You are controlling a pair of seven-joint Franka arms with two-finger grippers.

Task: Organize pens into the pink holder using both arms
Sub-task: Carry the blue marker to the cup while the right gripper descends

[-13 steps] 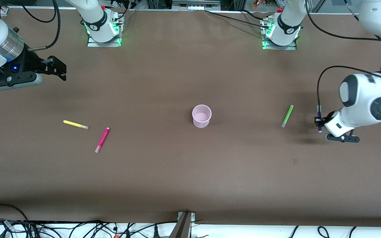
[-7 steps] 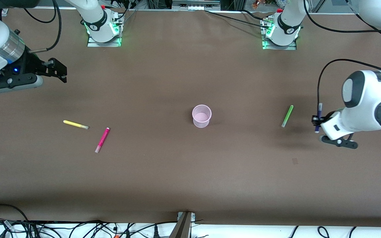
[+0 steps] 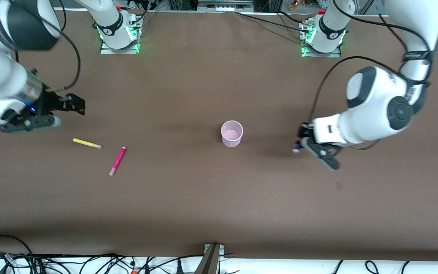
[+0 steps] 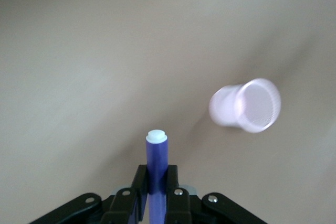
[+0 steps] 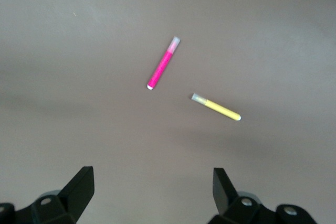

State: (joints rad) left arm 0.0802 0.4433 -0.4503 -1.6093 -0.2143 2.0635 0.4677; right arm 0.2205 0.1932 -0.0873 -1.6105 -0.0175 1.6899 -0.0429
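The magenta pen (image 3: 117, 160) lies nearest the front camera, toward the right arm's end of the table, with the yellow pen (image 3: 86, 143) just beside it and a little farther back. The pink holder (image 3: 232, 133) stands upright mid-table, nothing around it. The left gripper (image 3: 302, 141) hangs over the bare table near the holder, toward the left arm's end, its fingers clamped on the blue-purple pen (image 4: 156, 162), pale end pointing out. The right gripper (image 3: 75, 104) hovers with fingers spread wide over the table near the yellow pen, holding nothing.

Two pens (image 3: 86, 143) near right arm's table end
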